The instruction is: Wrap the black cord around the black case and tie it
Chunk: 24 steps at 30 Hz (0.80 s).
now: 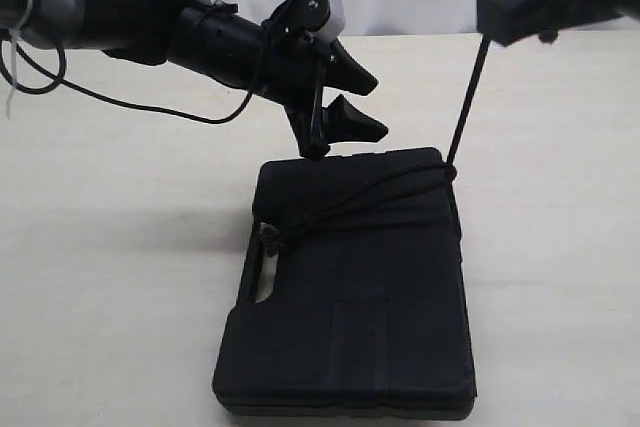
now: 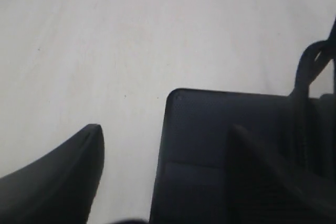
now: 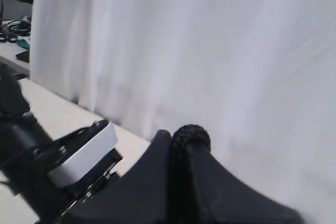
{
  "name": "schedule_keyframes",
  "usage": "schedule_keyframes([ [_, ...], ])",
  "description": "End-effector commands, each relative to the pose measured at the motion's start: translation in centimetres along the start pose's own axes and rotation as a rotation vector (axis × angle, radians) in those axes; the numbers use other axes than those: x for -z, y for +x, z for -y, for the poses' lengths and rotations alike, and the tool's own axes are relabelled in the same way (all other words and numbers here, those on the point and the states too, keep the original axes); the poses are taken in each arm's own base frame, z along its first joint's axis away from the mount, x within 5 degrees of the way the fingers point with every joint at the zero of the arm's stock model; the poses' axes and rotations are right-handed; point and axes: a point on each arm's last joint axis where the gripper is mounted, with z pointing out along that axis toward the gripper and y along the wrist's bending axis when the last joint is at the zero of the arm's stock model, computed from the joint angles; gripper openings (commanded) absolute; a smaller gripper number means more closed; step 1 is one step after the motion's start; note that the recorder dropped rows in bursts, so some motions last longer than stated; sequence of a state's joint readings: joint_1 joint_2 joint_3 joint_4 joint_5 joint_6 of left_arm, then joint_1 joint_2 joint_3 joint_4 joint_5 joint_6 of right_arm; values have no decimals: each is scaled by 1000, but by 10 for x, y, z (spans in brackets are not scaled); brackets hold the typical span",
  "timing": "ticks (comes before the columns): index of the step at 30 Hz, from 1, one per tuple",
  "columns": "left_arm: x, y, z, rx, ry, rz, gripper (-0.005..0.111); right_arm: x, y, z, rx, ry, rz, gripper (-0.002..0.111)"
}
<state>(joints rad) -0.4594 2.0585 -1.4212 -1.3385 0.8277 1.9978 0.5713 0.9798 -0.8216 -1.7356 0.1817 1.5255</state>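
We mark the left gripper (image 1: 376, 107) as released: its fingers (image 1: 352, 75) are spread wide with nothing between them. The black case (image 1: 350, 327) lies flat on the table (image 1: 120, 277), just below and ahead of those fingertips, which hover over its far edge without touching it. In the left wrist view a case corner (image 2: 199, 119) shows between the two open fingers (image 2: 73, 177).

The right gripper (image 1: 497, 9) is clenched on the black cord (image 1: 468, 97). In the right wrist view the braided strand (image 3: 190, 136) is pinched between the fingertips (image 3: 157, 156), its end poking out above them. From those fingers the cord runs taut down to the far right corner of the case. It then crosses the lid diagonally to a knotted lump (image 1: 268, 237) at the left edge, beside the handle slot (image 1: 265, 285).

The right fingers are high above the case and well apart from the left ones. We cannot tell whether the cord passes under the case.
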Motion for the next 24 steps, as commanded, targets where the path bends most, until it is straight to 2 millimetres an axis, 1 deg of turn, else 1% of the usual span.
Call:
schedule_keyframes([
  [1,-13,-4,10,-57,32,2,62,5,-21,17,39,141,60,4],
  [5,-20,-1,12,-62,22,-16,62,-1,-21,20,89,185,41,4],
  [8,-27,2,16,-76,45,-20,62,-10,-13,22,107,242,-1,4],
  [11,-36,6,21,-125,75,-18,60,-20,-14,23,130,272,-19,4],
  [13,-43,10,22,-131,64,-36,50,-23,-19,24,129,275,-9,4],
  [15,-51,16,22,-136,33,-77,38,-26,-29,25,118,282,15,4],
  [16,-53,19,19,-138,-9,-106,31,-28,-34,26,114,285,27,4],
  [18,-54,24,12,-140,-85,-152,19,-31,-42,29,110,300,43,4],
  [21,-54,26,10,-137,-100,-164,1,-37,-47,35,71,319,41,4],
  [24,-55,28,11,-134,-98,-167,0,-43,-44,37,36,303,22,4],
])
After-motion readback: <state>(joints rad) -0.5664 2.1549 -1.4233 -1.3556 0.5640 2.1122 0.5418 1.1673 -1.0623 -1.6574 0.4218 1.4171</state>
